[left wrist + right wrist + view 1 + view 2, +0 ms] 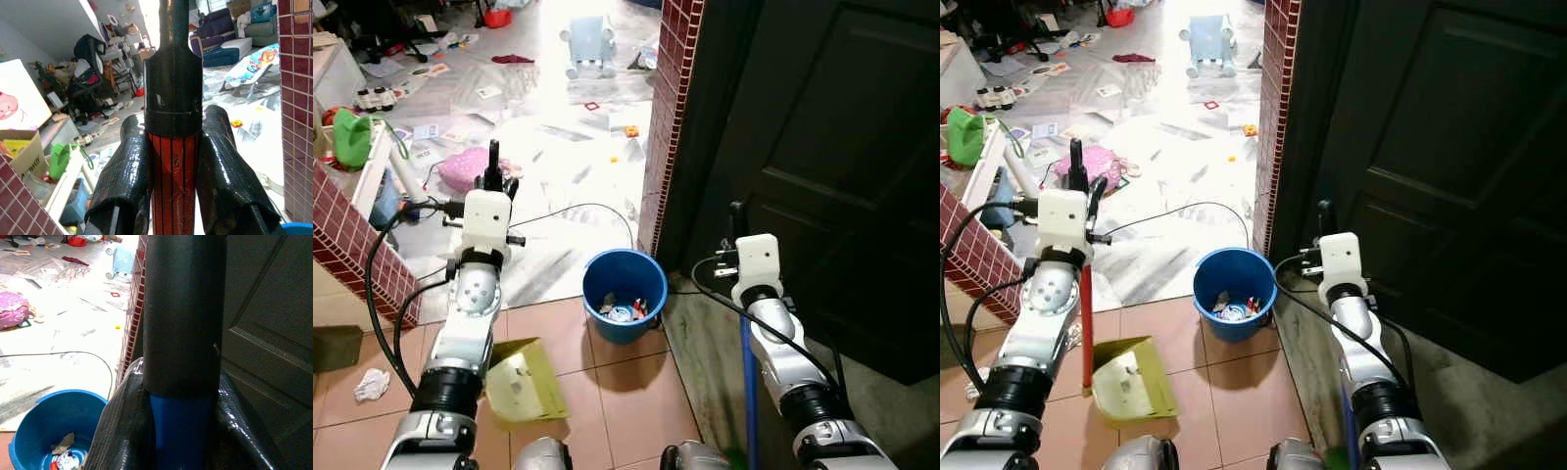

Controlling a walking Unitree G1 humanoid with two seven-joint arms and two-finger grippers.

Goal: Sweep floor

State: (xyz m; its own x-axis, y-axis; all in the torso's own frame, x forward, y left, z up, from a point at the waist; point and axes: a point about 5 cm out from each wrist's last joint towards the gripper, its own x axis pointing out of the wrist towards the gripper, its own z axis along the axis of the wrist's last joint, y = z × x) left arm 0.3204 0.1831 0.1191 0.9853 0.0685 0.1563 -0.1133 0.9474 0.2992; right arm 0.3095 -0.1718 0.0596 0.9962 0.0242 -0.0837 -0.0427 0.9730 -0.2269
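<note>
My left gripper (494, 178) is shut on the black-capped red handle (173, 147) of a dustpan. Its yellow-green pan (524, 384) rests on the terracotta tiles by my left side. My right gripper (736, 223) is shut on a broom's handle (182, 333), black at the grip and blue below. The blue shaft (747, 392) runs down along my right arm, and its head is hidden. A blue bucket (628, 333) with scraps of litter inside stands between the two arms. A crumpled white paper (372, 385) lies on the tiles at the left.
A dark door (822, 176) stands close on the right, beside a red tiled pillar (671, 108). A tall wall (352, 245) edged with red tiles is on the left. Beyond, the marble floor holds scattered toys, papers, a pink bag (460, 168) and a black cable (597, 208).
</note>
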